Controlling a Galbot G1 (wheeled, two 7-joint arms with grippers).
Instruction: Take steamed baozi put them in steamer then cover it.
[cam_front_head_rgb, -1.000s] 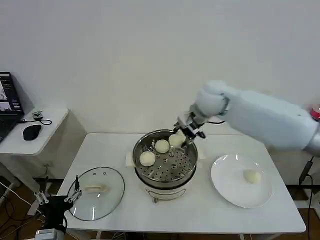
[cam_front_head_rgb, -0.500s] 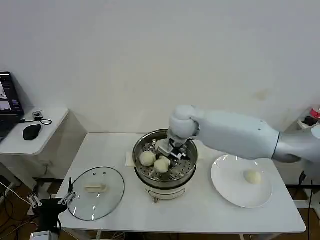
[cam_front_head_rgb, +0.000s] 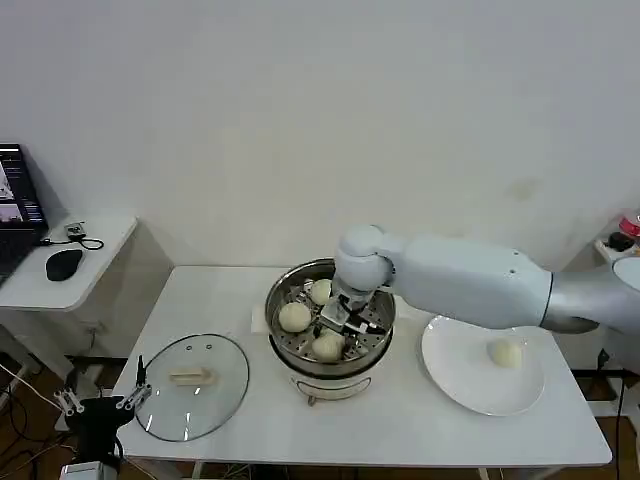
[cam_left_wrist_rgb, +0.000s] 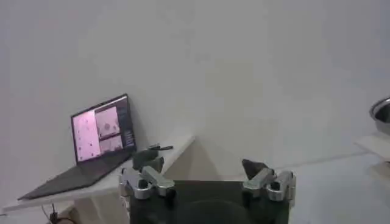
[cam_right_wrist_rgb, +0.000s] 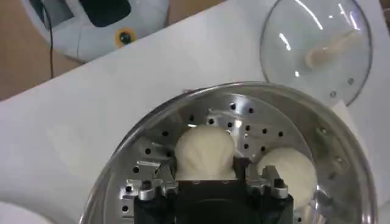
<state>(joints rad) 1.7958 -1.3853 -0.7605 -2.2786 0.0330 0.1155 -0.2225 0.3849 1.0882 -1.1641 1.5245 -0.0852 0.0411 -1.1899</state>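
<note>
Progress looks decent: right claw (cam_front_head_rgb: 345, 322) sits inside the steamer (cam_front_head_rgb: 375, 338) open at a third baozi (cam_front_head_rgb: 328, 346), two others (cam_front_head_rgb: 294, 316) just beside it, one left on the plate (cam_front_head_rgb: 455, 385), glass lid (cam_front_head_rgb: 195, 385) not on.

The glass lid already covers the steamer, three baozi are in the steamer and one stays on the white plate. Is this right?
Not quite. The head view shows the glass lid lying on the table left of the steamer, which is uncovered. The rest holds: three baozi are in the steamer, and one baozi is on the white plate.
</note>
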